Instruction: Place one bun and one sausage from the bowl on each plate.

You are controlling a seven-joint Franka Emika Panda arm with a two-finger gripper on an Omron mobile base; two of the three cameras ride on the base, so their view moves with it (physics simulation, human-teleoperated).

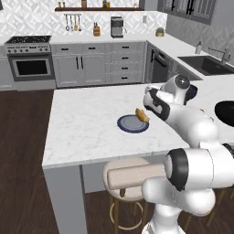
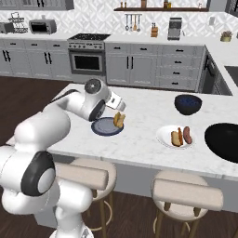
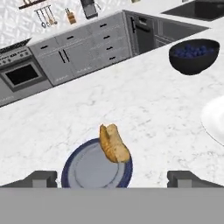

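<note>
One bun (image 3: pixel 114 143) was sitting on the dark blue-grey plate (image 3: pixel 83 170), propped up on edge along the plate's far side and tilted a bit rather than lying flat; from the right base view you could see the same bun (image 2: pixel 119 119) at the right edge of that plate (image 2: pixel 106 126). The hand (image 3: pixel 112 178) was just above the near side of the plate with its two dark fingertips (image 3: pixel 42 178) spread wide apart and nothing between them, so it was released, not gripping anything. The white plate (image 2: pixel 163 135) was further along the table (image 2: pixel 139 139) to the right, well apart from the blue one, and it already had a bun and a sausage (image 2: pixel 187 135) lying side by side on it. The wide black bowl (image 2: pixel 223 139) sat just right of the white plate at the frame edge, and I couldn't make out what was inside it. Behind the white plate was the smaller, deeper black bowl (image 3: pixel 193 54). The table itself was white marble, with two round padded stools (image 2: pixel 183 193) tucked under its near edge. Across the dark wood floor was the grey cabinet run with an oven (image 2: pixel 87 58), a coffee machine (image 2: pixel 175 28) on the back counter, and a sink (image 1: pixel 205 64) off to the right.
</note>
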